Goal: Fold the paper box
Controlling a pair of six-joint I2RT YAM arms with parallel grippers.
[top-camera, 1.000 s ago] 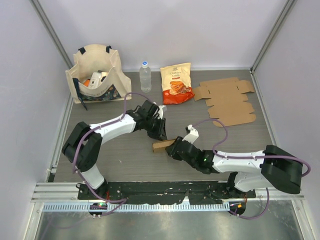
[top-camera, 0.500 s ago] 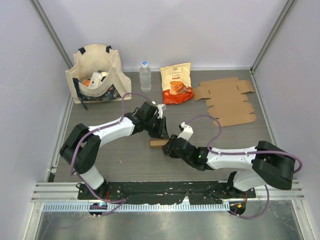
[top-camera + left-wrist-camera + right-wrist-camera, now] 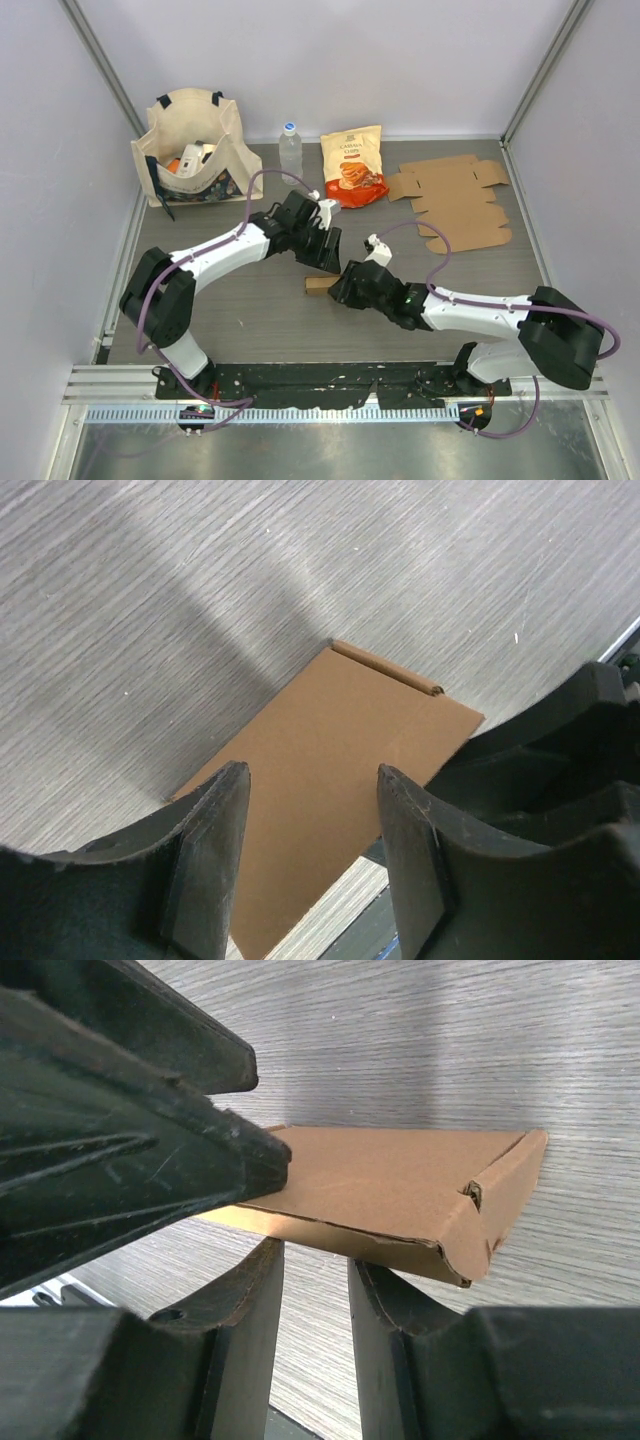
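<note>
While the left gripper (image 3: 310, 790) hangs with its jaws apart over the paper box (image 3: 330, 730), the brown top panel showing between them and nothing clamped, the box is free to shift. The right gripper (image 3: 315, 1260) sits low at the box's near long edge with its jaws a little apart, bare tabletop (image 3: 240, 310) visible in the gap, so it grips nothing either; I cannot tell whether its tips touch the cardboard. The box lies close to the middle of the tabletop, a little toward the near edge, between the two grippers, which are very near each other. The main risk, I judge, is that a forward push from the right fingertips would slide the light box across the smooth surface rather than crease it. The tucked corner looks only loosely seated and could spring open. Closing the left jaws on the thin panel could dent it, and either arm moving inward could strike the other. Well apart, by the far edge, stand a tote bag (image 3: 190, 145), a water bottle (image 3: 290, 152), a chips bag (image 3: 353, 165) and a flat cardboard blank (image 3: 455, 200) toward the far right corner.
</note>
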